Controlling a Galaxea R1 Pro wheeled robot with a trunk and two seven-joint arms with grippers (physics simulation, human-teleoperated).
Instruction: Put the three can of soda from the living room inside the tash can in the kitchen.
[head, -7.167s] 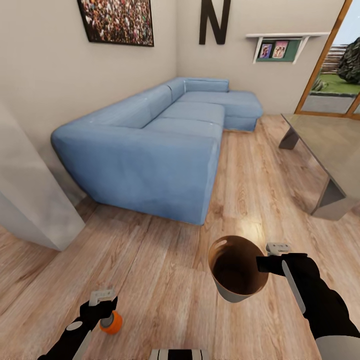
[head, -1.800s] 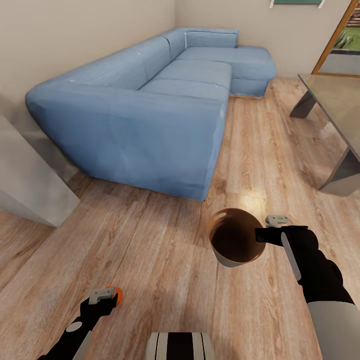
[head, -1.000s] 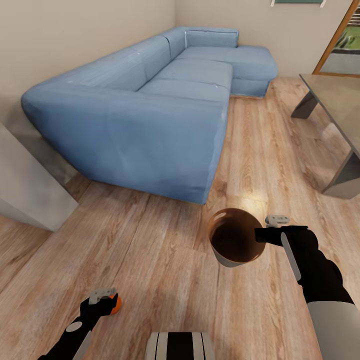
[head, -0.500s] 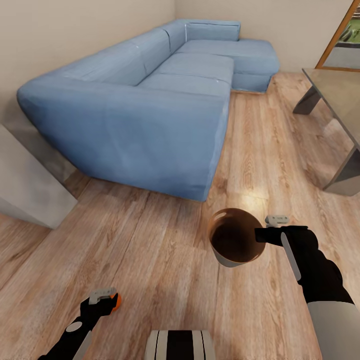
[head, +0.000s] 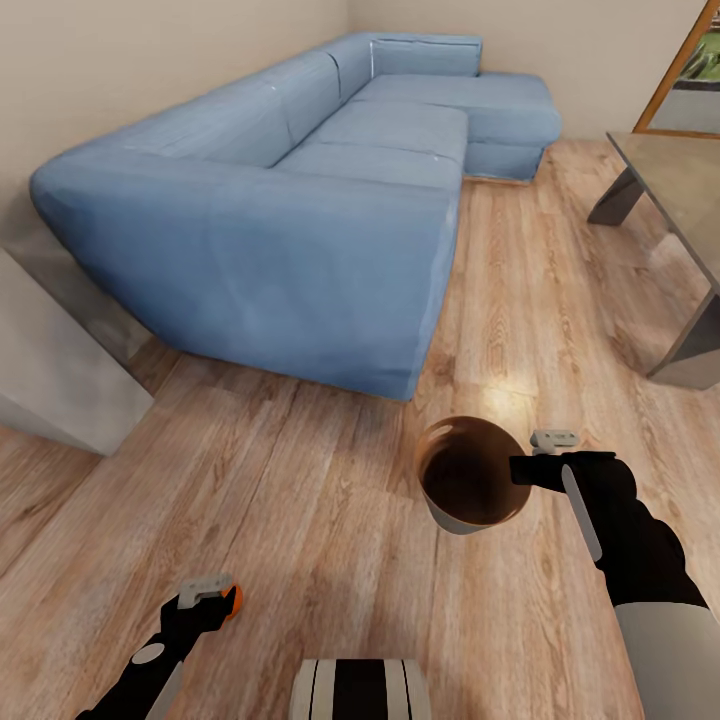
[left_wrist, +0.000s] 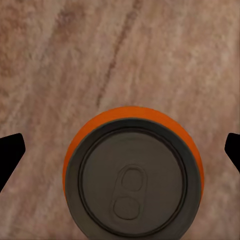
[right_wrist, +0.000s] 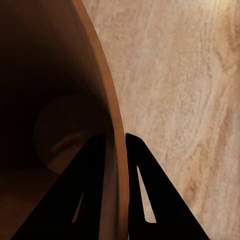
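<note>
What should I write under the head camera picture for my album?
Robot in the living room: right hand pinches the bin by its rim, left hand is open above an orange soda can, beside the blue sofa.

Wood floor (head: 300, 480) — blue sofa (head: 290, 230) and grey table (head: 680, 200) stand on it.

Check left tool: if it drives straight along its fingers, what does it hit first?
Probably the orange can: the left tool points down at it, with its fingers open and not yet around it. Gap unclear.

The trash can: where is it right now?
In the head view the trash can hangs above the wood floor, right of centre, its rim pinched by the right gripper, in front of the blue sofa.
</note>
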